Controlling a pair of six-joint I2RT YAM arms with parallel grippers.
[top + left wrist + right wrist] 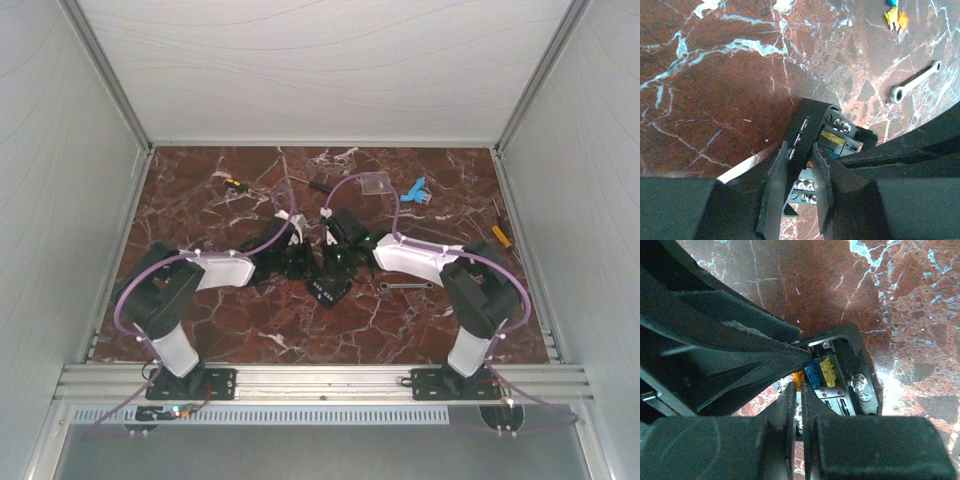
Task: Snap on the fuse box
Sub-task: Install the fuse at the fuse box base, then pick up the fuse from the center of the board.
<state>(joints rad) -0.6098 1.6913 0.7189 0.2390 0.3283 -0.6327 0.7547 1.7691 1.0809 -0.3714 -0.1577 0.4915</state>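
Note:
The fuse box point(330, 291) is a small black box lying mid-table between the two arms. In the left wrist view the fuse box point(832, 132) shows a yellow and a blue fuse and metal screws. My left gripper point(800, 147) straddles its black side wall, with both fingers against that wall. In the right wrist view the fuse box point(840, 380) shows blue, yellow and orange fuses. My right gripper point(798, 386) is shut with its tips over the box's face beside the orange fuse, holding nothing. From above, the left gripper point(300, 262) and the right gripper point(340, 255) meet over the box.
A small wrench point(405, 285) lies just right of the box. A clear square plate point(375, 183) and a blue part point(415, 192) sit at the back. A screwdriver point(500, 230) lies far right, a yellow-black tool point(232, 183) back left. Loose fuses point(896, 19) lie nearby.

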